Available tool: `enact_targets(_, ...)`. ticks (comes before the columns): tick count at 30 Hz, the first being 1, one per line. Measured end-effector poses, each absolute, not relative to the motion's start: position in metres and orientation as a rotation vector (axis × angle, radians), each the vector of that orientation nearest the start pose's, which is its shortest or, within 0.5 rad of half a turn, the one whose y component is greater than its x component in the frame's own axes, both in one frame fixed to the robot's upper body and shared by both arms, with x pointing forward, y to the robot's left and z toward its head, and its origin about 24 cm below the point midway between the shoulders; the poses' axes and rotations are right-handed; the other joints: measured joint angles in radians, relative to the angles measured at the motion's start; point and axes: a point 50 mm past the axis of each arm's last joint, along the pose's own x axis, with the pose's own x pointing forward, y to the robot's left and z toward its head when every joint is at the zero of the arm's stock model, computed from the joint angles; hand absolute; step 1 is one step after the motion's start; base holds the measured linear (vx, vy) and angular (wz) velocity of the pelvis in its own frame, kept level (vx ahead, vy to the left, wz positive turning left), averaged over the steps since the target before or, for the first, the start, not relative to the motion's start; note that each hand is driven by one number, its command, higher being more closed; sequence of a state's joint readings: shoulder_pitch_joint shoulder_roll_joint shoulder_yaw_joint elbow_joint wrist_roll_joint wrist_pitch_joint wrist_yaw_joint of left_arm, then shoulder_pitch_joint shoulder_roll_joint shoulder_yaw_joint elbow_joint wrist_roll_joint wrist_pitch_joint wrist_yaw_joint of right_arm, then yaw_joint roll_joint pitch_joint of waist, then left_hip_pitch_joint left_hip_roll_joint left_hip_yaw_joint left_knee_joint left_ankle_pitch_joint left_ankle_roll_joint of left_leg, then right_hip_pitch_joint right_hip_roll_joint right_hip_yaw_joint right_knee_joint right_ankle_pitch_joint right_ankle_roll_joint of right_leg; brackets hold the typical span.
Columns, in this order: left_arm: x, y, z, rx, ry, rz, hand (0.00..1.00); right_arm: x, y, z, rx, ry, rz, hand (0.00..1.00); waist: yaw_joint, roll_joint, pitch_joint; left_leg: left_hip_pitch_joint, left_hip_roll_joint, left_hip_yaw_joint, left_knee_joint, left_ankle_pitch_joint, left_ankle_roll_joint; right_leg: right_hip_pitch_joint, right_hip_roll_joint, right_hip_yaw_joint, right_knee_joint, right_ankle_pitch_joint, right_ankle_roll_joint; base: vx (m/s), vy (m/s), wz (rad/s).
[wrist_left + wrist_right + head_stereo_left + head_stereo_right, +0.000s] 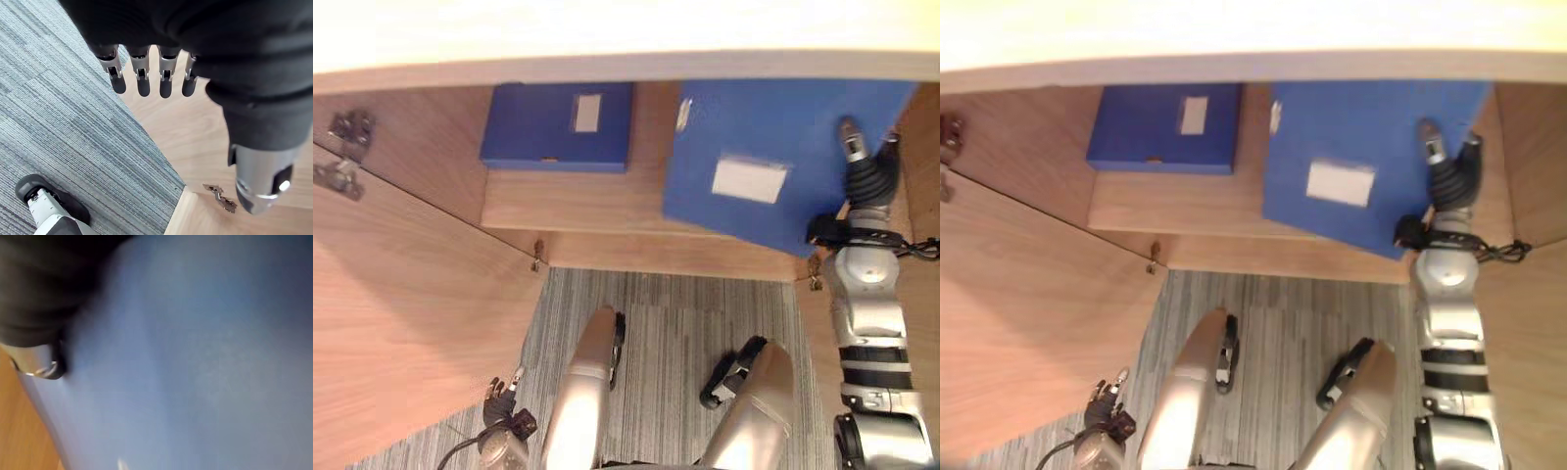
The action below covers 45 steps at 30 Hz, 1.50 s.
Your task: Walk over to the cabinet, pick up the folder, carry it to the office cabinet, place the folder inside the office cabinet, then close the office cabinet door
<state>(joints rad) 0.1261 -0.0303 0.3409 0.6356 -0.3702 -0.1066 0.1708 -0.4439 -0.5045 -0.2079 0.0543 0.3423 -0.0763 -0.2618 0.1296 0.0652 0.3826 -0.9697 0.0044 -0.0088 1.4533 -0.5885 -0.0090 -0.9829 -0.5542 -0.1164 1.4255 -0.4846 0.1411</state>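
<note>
Wood-lined and open, the office cabinet (578, 211) held the folder (773, 127) askew at two o'clock, overhanging the shelf lip under the right hand (869, 176), whose grip I couldn't make out, so it wanted sliding fully in, square, while the left hand (143, 78) hung slack-fingered at seven.

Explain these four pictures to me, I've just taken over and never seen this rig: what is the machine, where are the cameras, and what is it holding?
It is a two-legged humanoid with fingered hands. The two wide pictures come from its head, looking down into an open wooden cabinet. On the shelf lies a blue folder, skewed, its corner past the shelf's front edge, and a second folder to its left. The right hand lies on the folder's right edge; whether it grips is unclear. Its wrist camera sees blue surface up close. The left hand hangs open and empty beside the open door, above the carpet.
</note>
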Motion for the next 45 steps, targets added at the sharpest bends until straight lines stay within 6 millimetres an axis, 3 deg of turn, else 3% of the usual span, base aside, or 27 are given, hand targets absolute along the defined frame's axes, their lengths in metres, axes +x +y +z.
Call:
enact_targets(4, 0.145, 0.217, -0.113, -0.466, 0.612, 0.706, 0.0, 0.317, -0.283, 0.214, 0.361, -0.561, -0.34, 1.0, -0.001, 0.005, 0.004, -0.006, 0.002, 0.002, -0.001, 0.0, -0.001, -0.012, 0.006, 0.01, 0.004, -0.001, -0.001, 0.06, -0.038, -0.02)
enact_targets(7, 0.144, 0.214, -0.114, -0.51, 0.617, 0.74, 0.0, 0.33, -0.291, 0.234, 0.709, -0.629, -0.321, 1.0, 0.0, 0.017, 0.01, -0.007, 0.003, -0.002, -0.001, 0.002, -0.004, -0.012, 0.013, 0.012, 0.004, -0.001, -0.002, 0.04, -0.058, 0.0)
enact_targets(10, 0.152, 0.214, -0.111, -0.523, 0.603, 0.749, 0.0, 0.336, -0.298, 0.242, 0.859, -0.656, -0.342, 1.0, 0.013, 0.028, 0.017, -0.015, 0.001, -0.009, -0.001, 0.007, -0.011, -0.012, 0.014, 0.009, 0.005, -0.002, -0.002, 0.01, -0.045, 0.08)
enact_targets(15, 0.174, 0.211, -0.1, -0.545, 0.549, 0.752, 0.0, 0.349, -0.296, 0.283, 1.248, -0.746, -0.343, 1.0, 0.029, 0.047, 0.036, -0.072, -0.034, -0.05, 0.0, 0.044, -0.018, -0.028, 0.006, -0.001, 0.018, -0.01, -0.002, 0.0, -0.054, 0.29)
enact_targets(19, 0.182, 0.21, -0.091, -0.538, 0.511, 0.739, 0.0, 0.348, -0.301, 0.311, 1.463, -0.799, -0.345, 1.0, 0.036, 0.066, 0.057, -0.114, -0.061, -0.07, 0.001, 0.07, -0.028, -0.05, -0.008, -0.004, 0.032, -0.017, -0.001, -0.01, -0.051, 0.3)
enact_targets(20, 0.184, 0.208, -0.09, -0.535, 0.508, 0.73, 0.0, 0.347, -0.302, 0.316, 1.489, -0.811, -0.346, 0.0, 0.039, 0.075, 0.066, -0.125, -0.063, -0.079, 0.001, 0.076, -0.03, -0.053, -0.007, -0.01, 0.034, -0.018, -0.001, 0.0, -0.059, 0.13)
enact_targets(30, 0.186, 0.208, -0.089, -0.528, 0.513, 0.747, 0.0, 0.347, -0.287, 0.345, 1.569, -0.81, -0.301, 0.0, 0.051, 0.086, 0.087, -0.165, -0.069, -0.098, -0.004, 0.099, -0.053, -0.095, -0.005, -0.011, 0.063, -0.033, -0.016, 0.03, -0.055, 0.06)
enact_targets(45, 0.191, 0.217, -0.082, -0.507, 0.485, 0.794, 0.0, 0.375, -0.286, 0.317, 1.412, -0.562, -0.409, 0.0, 0.038, 0.087, 0.087, -0.168, -0.057, -0.112, -0.025, 0.119, -0.068, -0.094, 0.017, -0.024, 0.054, -0.036, -0.023, 0.05, -0.047, 0.0)
